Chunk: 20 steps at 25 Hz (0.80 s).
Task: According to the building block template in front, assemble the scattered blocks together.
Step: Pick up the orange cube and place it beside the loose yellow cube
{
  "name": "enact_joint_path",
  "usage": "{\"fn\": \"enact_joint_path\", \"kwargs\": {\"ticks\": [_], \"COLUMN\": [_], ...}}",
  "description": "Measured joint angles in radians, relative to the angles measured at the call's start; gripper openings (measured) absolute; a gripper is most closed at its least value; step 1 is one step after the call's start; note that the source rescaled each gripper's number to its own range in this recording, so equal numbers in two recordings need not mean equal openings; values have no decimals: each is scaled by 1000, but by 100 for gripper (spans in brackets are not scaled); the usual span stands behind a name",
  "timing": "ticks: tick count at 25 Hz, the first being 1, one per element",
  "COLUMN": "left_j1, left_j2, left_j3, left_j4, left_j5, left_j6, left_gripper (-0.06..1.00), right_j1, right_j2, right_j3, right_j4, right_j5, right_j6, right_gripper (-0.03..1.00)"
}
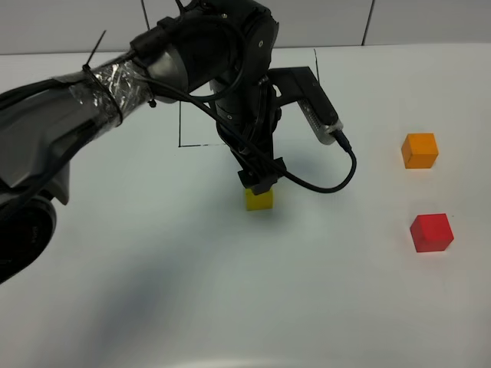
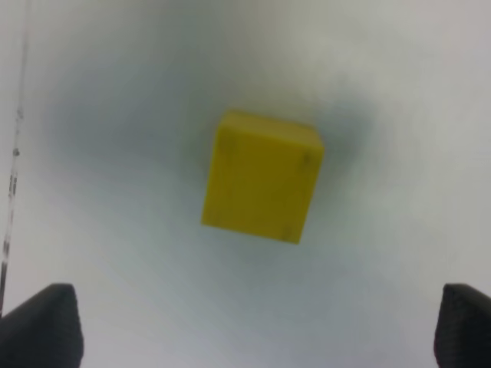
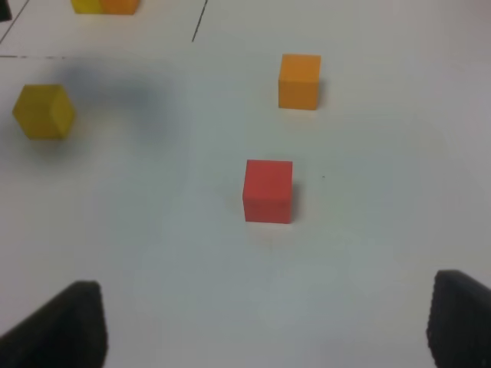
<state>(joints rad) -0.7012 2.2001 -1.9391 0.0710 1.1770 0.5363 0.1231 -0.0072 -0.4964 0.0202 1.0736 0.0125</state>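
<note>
The yellow cube (image 2: pixel 261 178) sat on the white worktop (image 1: pixel 153 291) just beyond the tips of the left fingers (image 2: pixel 42 326), in line with the gap between them. Those fingers were spread wide, touched neither side of the cube and held nothing.

The left arm (image 1: pixel 115 84) reached in from the left edge to the middle of the worktop. Its wrist was turned straight down over the cube, and a black cable (image 1: pixel 337 180) looped out beside it.

The right fingers (image 3: pixel 54 326) also stood apart and empty, above bare worktop. The red cube (image 3: pixel 268 192) lay ahead of them and the orange cube (image 3: pixel 299 80) beyond it.

There were three loose cubes, one of each colour. The red and orange ones lay near the right edge, apart from each other and well apart from the yellow one, with the orange closer to the far edge. Toward the far edge, the black outline (image 1: pixel 180 126) was partly hidden behind the arm. Only a yellow-and-orange sliver of the template (image 3: pixel 103 6) showed in the right wrist view.
</note>
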Motion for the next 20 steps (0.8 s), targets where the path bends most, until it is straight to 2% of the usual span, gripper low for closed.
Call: {"fn": "enact_joint_path", "kwargs": {"ticks": [5,12,15,20], "left_j1": [63,225,302,460], "left_j2": [-51,-148,-216,-369], "left_j3": [0,16,74,273], "left_j4": [10,14,-3,-26], "left_j5": [13,14,12,-43], "left_j6": [-124,-208,-233,-298], "left_gripper": [93,92,92,92], "right_j1": [0,0,0,0], "right_j2": [0,0,0,0], "right_j3": [0,0,0,0], "right_j4": [0,0,0,0], "right_j5": [0,0,0,0], "right_j6": [0,0,0,0], "right_gripper": [71,71,71,71]}}
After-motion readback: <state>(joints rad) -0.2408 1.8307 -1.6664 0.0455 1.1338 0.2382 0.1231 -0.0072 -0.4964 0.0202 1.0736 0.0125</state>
